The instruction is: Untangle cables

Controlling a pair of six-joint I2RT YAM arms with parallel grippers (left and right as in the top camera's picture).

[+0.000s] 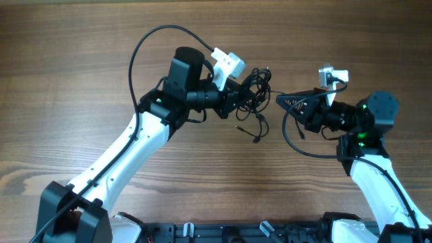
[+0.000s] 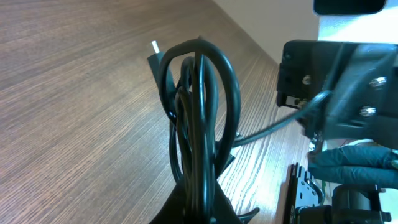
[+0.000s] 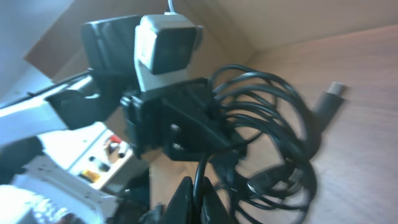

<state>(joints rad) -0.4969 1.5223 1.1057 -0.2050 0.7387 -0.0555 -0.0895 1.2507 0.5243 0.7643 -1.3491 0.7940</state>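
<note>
Overhead | left hand (image 1: 237,95) clamped on cables (image 1: 257,84) bundle; right hand (image 1: 279,99) pinching a strand on opposite side

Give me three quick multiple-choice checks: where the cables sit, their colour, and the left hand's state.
1. Where is the cable bundle?
A) between the two hands
B) lying apart from both hands
C) out of every view

2. What colour are its strands?
A) white
B) red
C) black

3. How is the left hand?
A) open above the bundle
B) shut on the bundle
C) resting on bare wood

Answers:
1 A: the overhead view shows the bundle between the left hand and the right hand.
2 C: every strand in view is black.
3 B: the left wrist view shows its fingers closed, with strands rising from between them.
</note>
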